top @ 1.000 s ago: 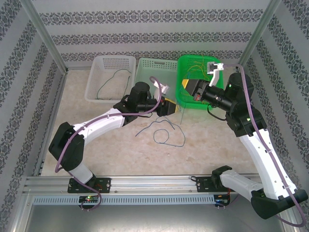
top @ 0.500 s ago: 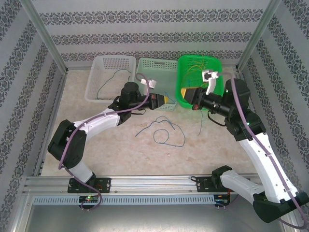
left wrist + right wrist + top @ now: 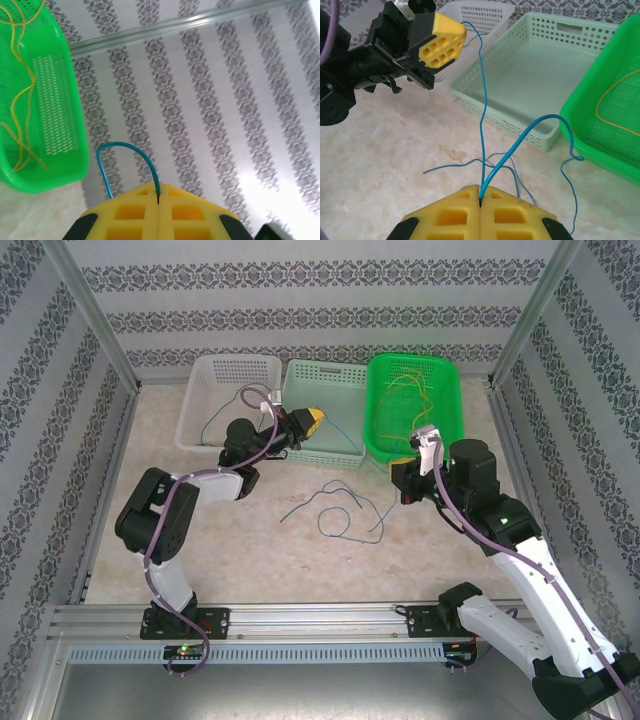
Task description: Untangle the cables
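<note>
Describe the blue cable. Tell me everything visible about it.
The blue cable is a thin, flexible wire with a smooth, plastic-looking sheath. The left gripper and the right gripper each pinch it in shut yellow jaws. One stretch runs almost straight between them, off the table, in front of the pale basket. Beside the right gripper a free loop arches up, and more blue loops lie loosely on the table.
</note>
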Motion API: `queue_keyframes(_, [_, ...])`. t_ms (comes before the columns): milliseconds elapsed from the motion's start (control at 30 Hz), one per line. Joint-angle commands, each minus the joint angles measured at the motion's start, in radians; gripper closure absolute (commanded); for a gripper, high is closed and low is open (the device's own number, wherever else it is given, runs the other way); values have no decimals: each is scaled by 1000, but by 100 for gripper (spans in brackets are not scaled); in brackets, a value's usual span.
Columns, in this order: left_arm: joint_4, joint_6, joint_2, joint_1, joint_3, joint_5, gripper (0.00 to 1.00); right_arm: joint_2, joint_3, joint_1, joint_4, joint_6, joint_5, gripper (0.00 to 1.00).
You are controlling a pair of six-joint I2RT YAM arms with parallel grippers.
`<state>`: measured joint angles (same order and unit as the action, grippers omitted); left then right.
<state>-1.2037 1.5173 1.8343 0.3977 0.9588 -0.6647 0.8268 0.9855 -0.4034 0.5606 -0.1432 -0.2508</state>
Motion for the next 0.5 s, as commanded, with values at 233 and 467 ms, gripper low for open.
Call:
queue_keyframes(233, [-178,156,24,-10,73,35,100,83,62,-13,-71,-91,72,100])
queue_keyframes(467, [-70,80,-31,-31,77,18,47,240,297,-41,-84,-173,23,100])
